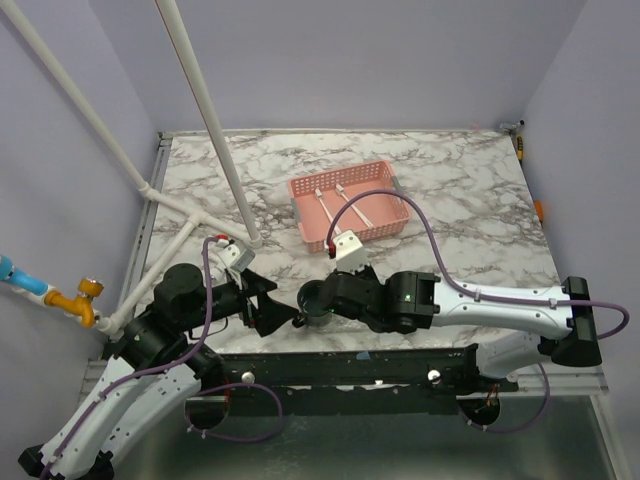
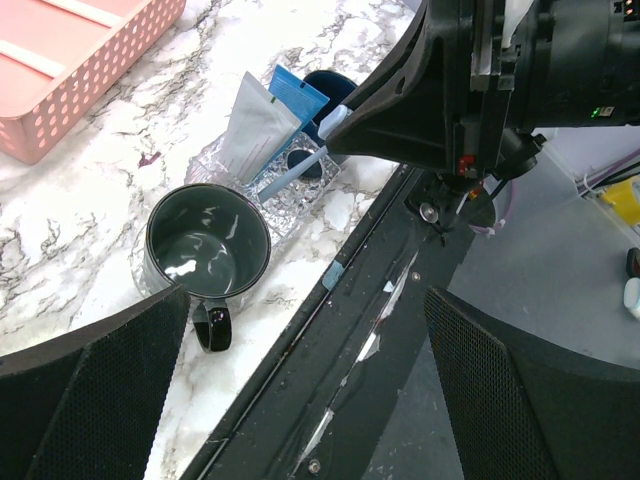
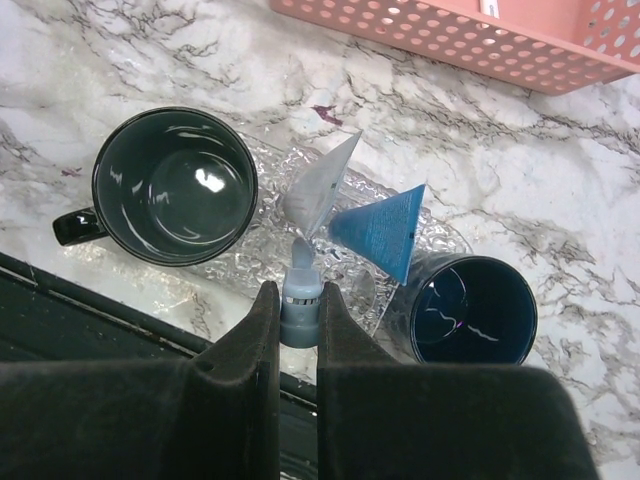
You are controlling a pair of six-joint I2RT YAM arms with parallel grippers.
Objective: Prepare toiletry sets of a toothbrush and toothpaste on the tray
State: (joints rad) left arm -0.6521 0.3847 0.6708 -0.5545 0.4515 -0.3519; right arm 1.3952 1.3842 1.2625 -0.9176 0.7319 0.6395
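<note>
Top external, marble table (image 1: 480, 200), lilac walls (image 1: 400, 60), tray (image 2: 292, 216)

Marble table (image 1: 470, 200) with basket (image 1: 340, 170), tray (image 3: 240, 270)

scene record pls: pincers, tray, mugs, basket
tray: holds white tube and blue tube
left pincer: open, empty
right pincer: shut on toothbrush, its tip over the tray
mugs: grey mug and navy mug, one at each tray end
basket: pink, beyond the tray, apart from it
</note>
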